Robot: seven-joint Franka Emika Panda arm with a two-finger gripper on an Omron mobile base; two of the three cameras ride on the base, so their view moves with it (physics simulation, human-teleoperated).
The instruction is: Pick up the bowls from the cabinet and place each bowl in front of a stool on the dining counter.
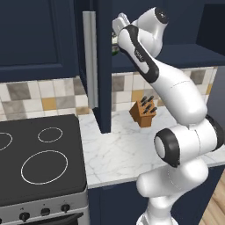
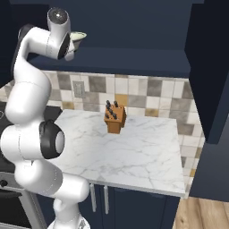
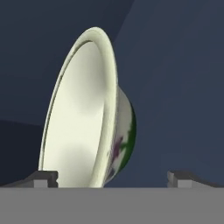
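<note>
The task is at its beginning: no bowl is taken yet. The cream bowl with the green pattern sits inside the open cabinet, on its shelf above the worktop. The gripper is raised into the cabinet with its fingers spread wide, the bowl's rim between them (not pinched). I judge both bowls must still go to the dining counter. Below stand a knife block and a stove; the open cabinet door hangs close beside the arm
</note>
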